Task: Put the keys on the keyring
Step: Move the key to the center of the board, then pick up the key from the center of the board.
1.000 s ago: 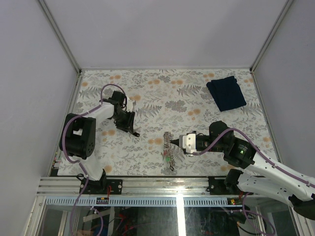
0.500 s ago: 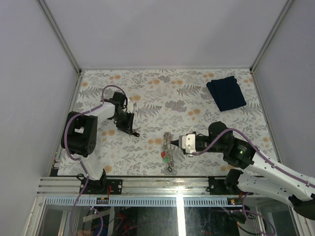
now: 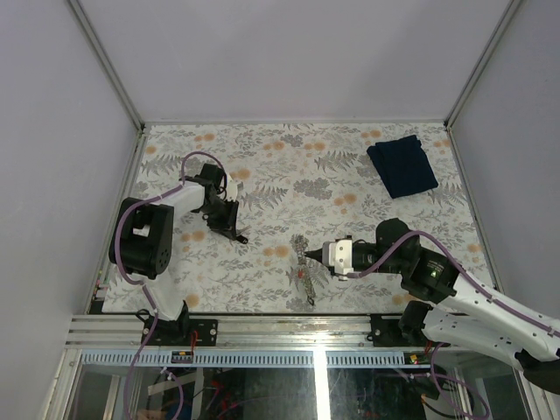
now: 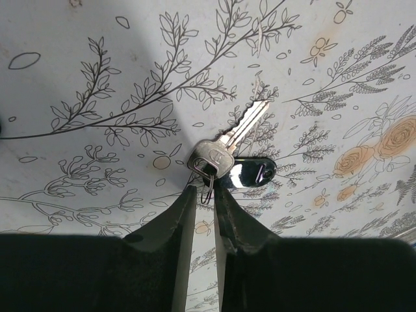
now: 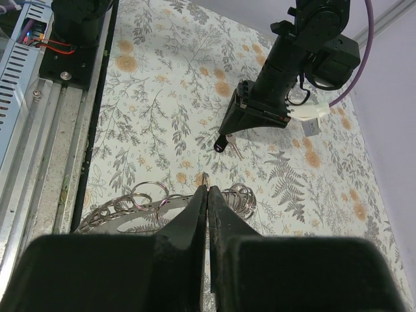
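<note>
The keys (image 4: pixel 224 159) lie flat on the worktop (image 3: pixel 262 157) in its left half, closer to the near edge than the far one. They are a small bunch: a pale blade pointing away, a glossy black head beside it, and a thin wire loop joining them. That loop sits in the slit between the fingers of the left hand (image 4: pixel 203 190). The fingers are drawn almost together, but I cannot tell whether they pinch the wire or only flank it. Either way, the hold seems meant to pin the bunch so that it cannot slide.

The keyring (image 5: pixel 153 203) hangs in the air well apart from the keys, toward the middle of the near edge. It is a silvery string of linked rings trailing toward that edge. The right hand (image 5: pixel 207 190) is clenched on it, seemingly to carry it to the keys, its fingertips pressed tight at one link.

A folded dark blue cloth (image 3: pixel 402 164) lies near the far right corner, out of play.
</note>
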{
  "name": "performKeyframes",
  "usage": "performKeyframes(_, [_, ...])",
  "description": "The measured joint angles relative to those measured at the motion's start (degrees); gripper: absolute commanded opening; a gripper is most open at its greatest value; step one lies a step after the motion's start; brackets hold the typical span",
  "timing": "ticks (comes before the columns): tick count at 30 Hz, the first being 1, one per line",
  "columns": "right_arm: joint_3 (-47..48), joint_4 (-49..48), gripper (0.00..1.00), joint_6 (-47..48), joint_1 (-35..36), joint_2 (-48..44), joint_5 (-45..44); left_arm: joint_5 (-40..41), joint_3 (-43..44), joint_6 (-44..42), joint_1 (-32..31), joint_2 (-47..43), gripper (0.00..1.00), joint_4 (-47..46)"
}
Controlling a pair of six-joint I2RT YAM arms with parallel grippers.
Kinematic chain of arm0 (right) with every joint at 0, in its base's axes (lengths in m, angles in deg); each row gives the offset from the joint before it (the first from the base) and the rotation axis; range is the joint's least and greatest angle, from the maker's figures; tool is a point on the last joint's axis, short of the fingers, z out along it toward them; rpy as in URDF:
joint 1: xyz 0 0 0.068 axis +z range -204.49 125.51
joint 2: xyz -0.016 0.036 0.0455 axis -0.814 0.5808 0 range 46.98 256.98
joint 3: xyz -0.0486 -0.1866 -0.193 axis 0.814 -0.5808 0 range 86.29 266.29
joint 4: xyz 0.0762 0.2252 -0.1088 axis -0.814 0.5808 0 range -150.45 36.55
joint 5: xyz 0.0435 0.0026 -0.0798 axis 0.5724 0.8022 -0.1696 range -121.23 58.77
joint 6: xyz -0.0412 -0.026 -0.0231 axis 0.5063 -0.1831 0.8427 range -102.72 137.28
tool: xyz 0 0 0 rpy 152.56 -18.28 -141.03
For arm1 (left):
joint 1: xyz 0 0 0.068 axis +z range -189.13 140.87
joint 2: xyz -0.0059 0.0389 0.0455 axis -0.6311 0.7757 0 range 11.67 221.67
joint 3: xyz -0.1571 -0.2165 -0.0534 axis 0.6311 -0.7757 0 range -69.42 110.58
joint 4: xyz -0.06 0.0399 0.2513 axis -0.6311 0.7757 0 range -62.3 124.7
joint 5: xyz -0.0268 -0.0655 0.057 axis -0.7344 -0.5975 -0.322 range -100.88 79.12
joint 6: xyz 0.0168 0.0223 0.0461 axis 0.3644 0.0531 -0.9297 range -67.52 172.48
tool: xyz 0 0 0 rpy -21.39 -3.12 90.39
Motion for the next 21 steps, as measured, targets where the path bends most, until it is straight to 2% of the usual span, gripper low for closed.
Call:
performKeyframes(4, [0.0, 0.0, 0.00, -0.3, 0.0, -0.3, 0.0, -0.2, 0.0, 0.0, 0.0, 0.0, 0.18, 0.0])
performKeyframes(14, [-0.4, 0.0, 0.00, -0.9, 0.0, -1.0, -0.5, -0.2, 0.3, 0.5, 0.0, 0.0, 0.01, -0.2])
performKeyframes(21, [-1.0, 0.0, 0.00, -1.9, 0.0, -1.0, -2.0, -0.1, 0.3, 1.6, 0.0, -2.5, 0.00, -1.3])
